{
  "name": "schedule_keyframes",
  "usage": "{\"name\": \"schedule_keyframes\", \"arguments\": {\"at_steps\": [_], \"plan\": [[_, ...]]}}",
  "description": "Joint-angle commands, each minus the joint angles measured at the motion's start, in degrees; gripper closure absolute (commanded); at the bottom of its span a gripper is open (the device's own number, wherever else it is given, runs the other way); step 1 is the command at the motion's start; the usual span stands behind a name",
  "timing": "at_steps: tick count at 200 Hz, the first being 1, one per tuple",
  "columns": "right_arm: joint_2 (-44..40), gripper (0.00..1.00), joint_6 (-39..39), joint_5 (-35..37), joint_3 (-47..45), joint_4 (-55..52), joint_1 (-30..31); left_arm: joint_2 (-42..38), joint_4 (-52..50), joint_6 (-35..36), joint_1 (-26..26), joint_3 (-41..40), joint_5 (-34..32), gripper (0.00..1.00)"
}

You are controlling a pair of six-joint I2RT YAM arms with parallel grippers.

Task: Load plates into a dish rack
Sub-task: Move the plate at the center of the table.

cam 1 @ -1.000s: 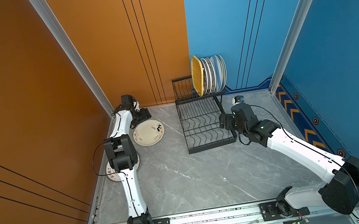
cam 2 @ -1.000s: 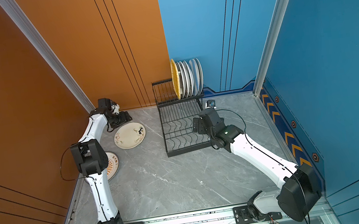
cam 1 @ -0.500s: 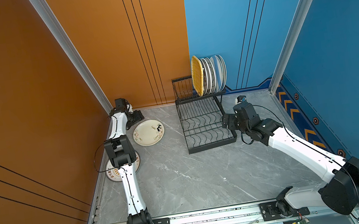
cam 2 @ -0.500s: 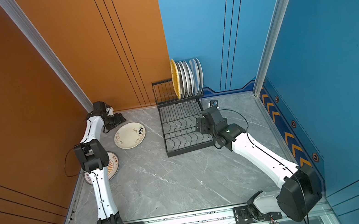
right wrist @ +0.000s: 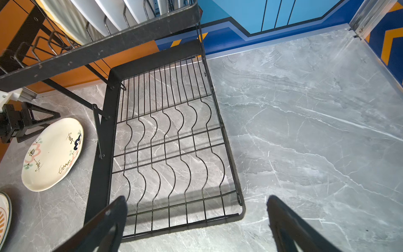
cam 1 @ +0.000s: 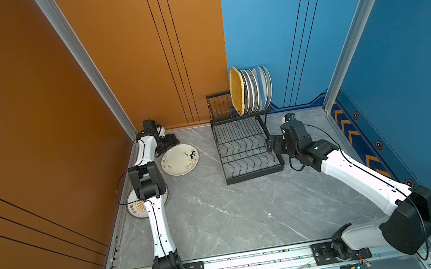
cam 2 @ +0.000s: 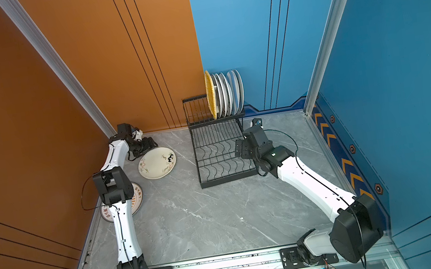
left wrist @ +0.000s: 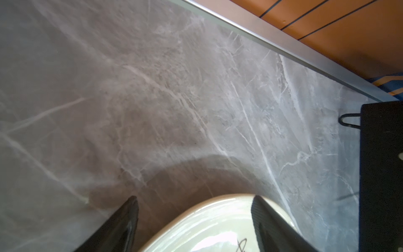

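- Clock convention for the top views: 12 o'clock is the back wall and 6 o'clock is the arm bases.
- The dish rack (cam 1: 255,175) stands at 12 o'clock on the grey table (cam 1: 235,216).
- Its raised rear tier holds a yellow tray (cam 1: 237,91) and a row of white plates (cam 1: 258,88), all standing on edge.
- A cream plate (cam 1: 180,159) with printed marks lies flat at 10 o'clock, apart from the rack.
- The left gripper (cam 1: 169,142) sits at this plate's 11 o'clock rim with its jaws apart.
- In the left wrist view the plate's rim (left wrist: 207,224) reaches into the gap, and one finger (left wrist: 272,229) crosses over it. We cannot tell whether they touch.
- A second plate (cam 1: 134,208) with an orange sunburst lies flat at 9 o'clock, partly hidden under the left arm (cam 1: 147,183).
- The right gripper (cam 1: 271,144) is at the rack's 3 o'clock side, jaws spread wide with nothing held.
- In the right wrist view the rack's front corner (right wrist: 239,209) shows between its fingers.
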Motion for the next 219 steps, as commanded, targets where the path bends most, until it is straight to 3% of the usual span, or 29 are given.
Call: {"name": "schedule_keyframes", "arguments": {"at_steps": [1, 96, 219], "plan": [[0.26, 0.00, -0.17, -1.26, 1.53, -1.59, -0.51, 0.54, -1.54, 0.29, -1.40, 0.34, 4.36, 0.18], [-4.99, 0.00, 1.72, -1.02, -4.14, -0.97, -0.70, -6.20, -4.57, 6.13, -6.84, -10.35, 10.75, 0.19], [-12.19, 0.00, 3.65, 0.17, -10.48, -1.50, 1.05, -23.40, -4.59, 9.61, -13.77, -40.07, 11.49, 0.21]]}}
